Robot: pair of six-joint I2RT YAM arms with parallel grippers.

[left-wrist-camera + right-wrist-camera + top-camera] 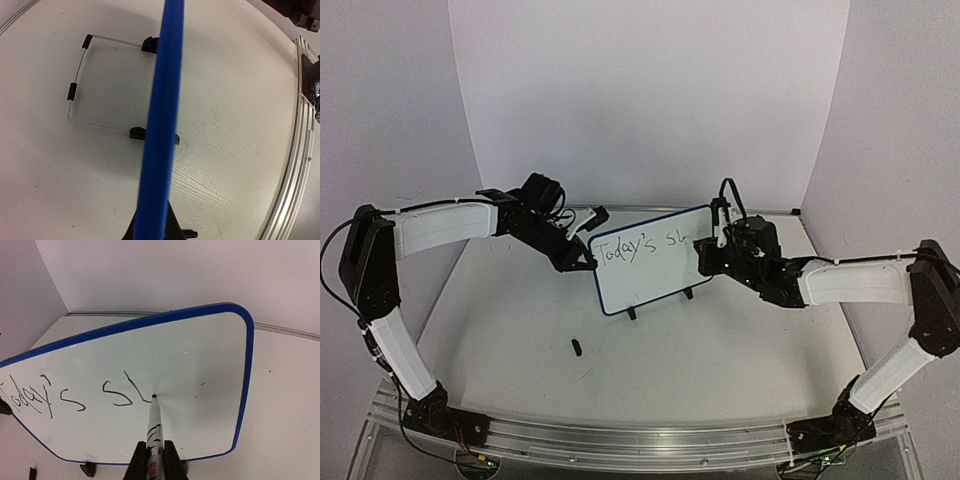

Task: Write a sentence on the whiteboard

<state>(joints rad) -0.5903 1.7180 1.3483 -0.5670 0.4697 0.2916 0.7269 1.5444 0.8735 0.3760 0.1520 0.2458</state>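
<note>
The whiteboard (655,262) with its blue rim stands tilted on black clip feet at mid table. Black marker writing (642,247) on it reads "Today's s" plus an unfinished stroke; in the right wrist view the writing (75,399) ends at the pen tip. My left gripper (586,262) is shut on the board's left edge, seen as a blue rim (162,120) between its jaws. My right gripper (154,457) is shut on a white marker (154,427), tip touching the board (200,360). It is at the board's right side (718,245).
A small black marker cap (576,347) lies on the table in front of the board. The wire stand (75,90) and clip feet (137,133) show behind the board. The table's metal rail (640,440) runs along the near edge. Flat white walls surround the back.
</note>
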